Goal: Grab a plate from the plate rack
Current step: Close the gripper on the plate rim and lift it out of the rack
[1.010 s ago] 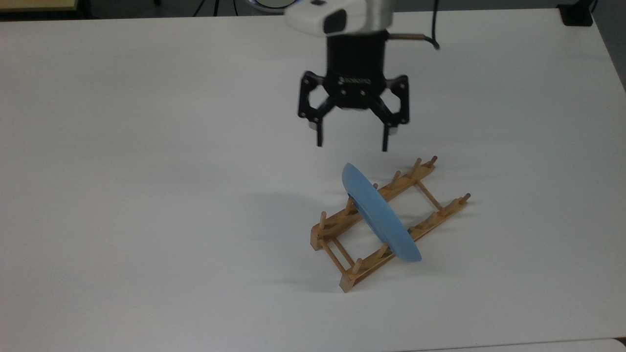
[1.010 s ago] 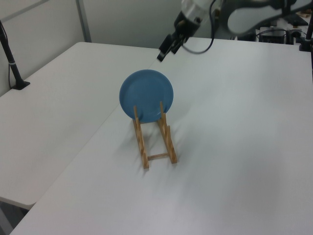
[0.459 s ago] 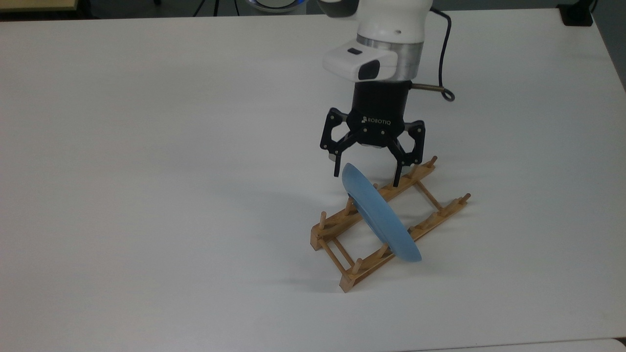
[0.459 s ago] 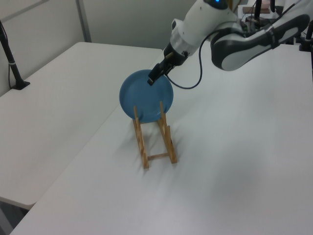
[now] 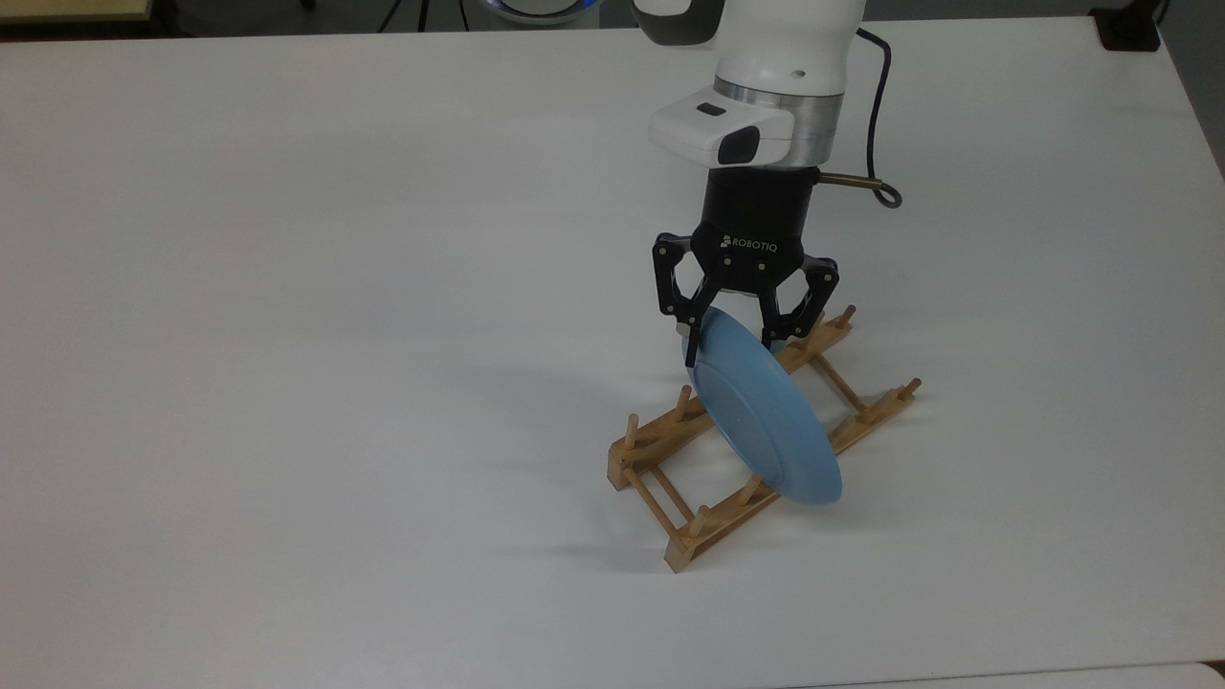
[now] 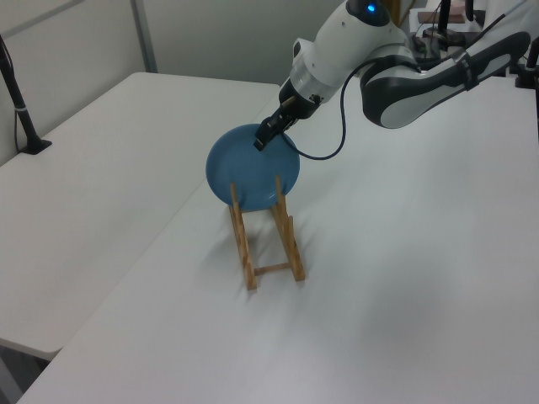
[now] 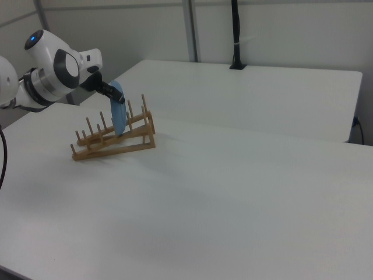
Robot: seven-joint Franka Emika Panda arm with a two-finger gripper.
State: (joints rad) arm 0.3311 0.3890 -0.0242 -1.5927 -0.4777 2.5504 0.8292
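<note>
The plate (image 5: 766,416) is tipped further back than half a second ago, its top edge now between the closing fingers of the gripper (image 5: 735,340), while its lower part is still seated between the pegs of the plate rack (image 5: 660,498) on the table (image 5: 287,335). The grasp is not yet made; lifting remains. The arm (image 6: 370,50) is angled down from above onto the plate's upper rim.

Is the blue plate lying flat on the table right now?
No, the plate stands tilted on edge between the pegs of the wooden plate rack, with the gripper at its top rim.
</note>
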